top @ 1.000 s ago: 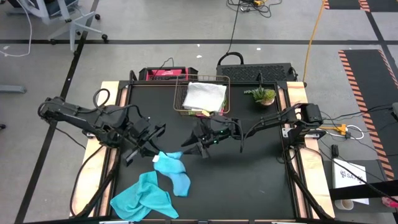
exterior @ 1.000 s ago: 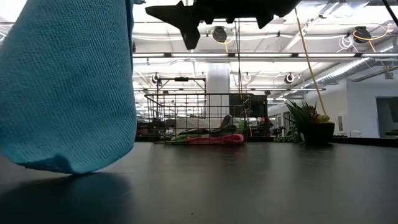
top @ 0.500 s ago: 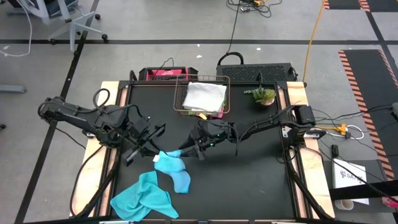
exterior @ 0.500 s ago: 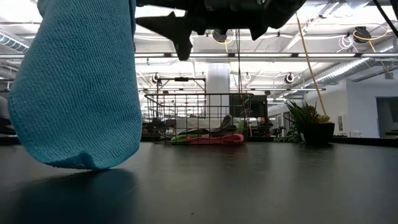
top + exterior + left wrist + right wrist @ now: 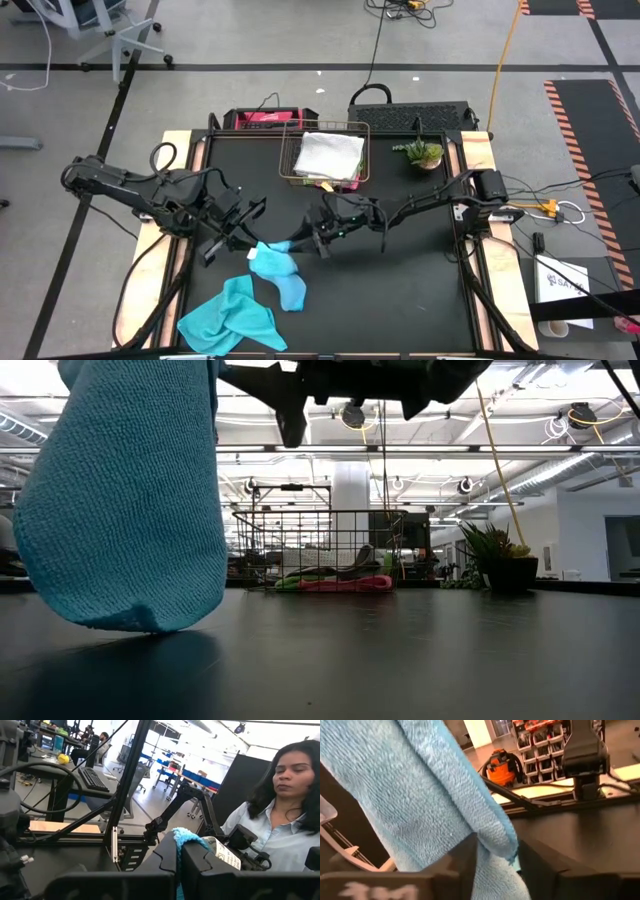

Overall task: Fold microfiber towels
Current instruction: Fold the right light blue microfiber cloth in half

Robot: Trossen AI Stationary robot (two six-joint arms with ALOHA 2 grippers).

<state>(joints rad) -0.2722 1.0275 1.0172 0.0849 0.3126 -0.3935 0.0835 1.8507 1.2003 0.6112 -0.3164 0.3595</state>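
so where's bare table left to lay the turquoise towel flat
Bare table lies on the right, bordered by the potted plant, the right arm and the near edge. The near-left is crowded: a crumpled turquoise towel beside the held turquoise towel. The wire basket fills the far middle.

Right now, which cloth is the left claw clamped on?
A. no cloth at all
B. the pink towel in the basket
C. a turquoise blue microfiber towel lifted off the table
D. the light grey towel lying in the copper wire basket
C: the left claw is shut on a tuft of the turquoise blue microfiber towel, which hangs down to the black table in the low view.
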